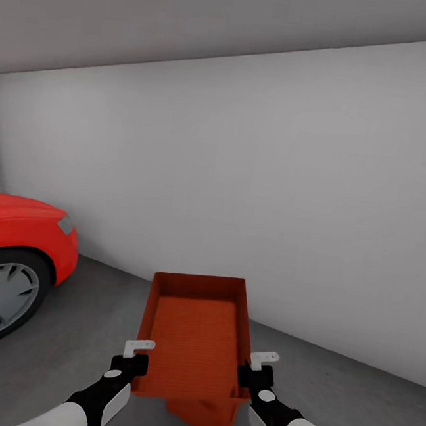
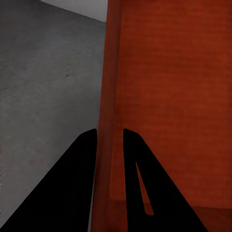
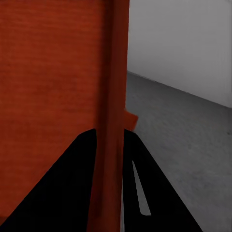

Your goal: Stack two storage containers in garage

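Location: garage, with pale grey wall (image 1: pixel 274 200) at far side, dark grey floor (image 1: pixel 80 330) below, red car (image 1: pixel 11 243) at far left.

Item 1: orange-red box (image 1: pixel 192 333), lidless, carried above the floor between both arms, long axis running from near to far, open side up. Held at its near end on both side walls.

Left gripper (image 1: pixel 131 361): fingers narrow, pinching the left wall of the box, one finger inside and one outside, as seen in the left wrist view (image 2: pixel 110 140).

Right gripper (image 1: pixel 254 373): fingers narrow, pinching the right wall of the box likewise, confirmed in the right wrist view (image 3: pixel 110 140).

Item 2: second orange-red shape (image 1: pixel 206 417) below and just nearer than the carried box, largely hidden under it; probably the other box already on the floor, though its resting pose cannot be told. A small orange corner (image 3: pixel 130 120) beside the gripped wall in the right wrist view may belong to it.

Status: transport from living room judged complete for the carried box; first box apparently placed. Remaining: lowering and squaring the carried box onto the lower one, then releasing both grips.
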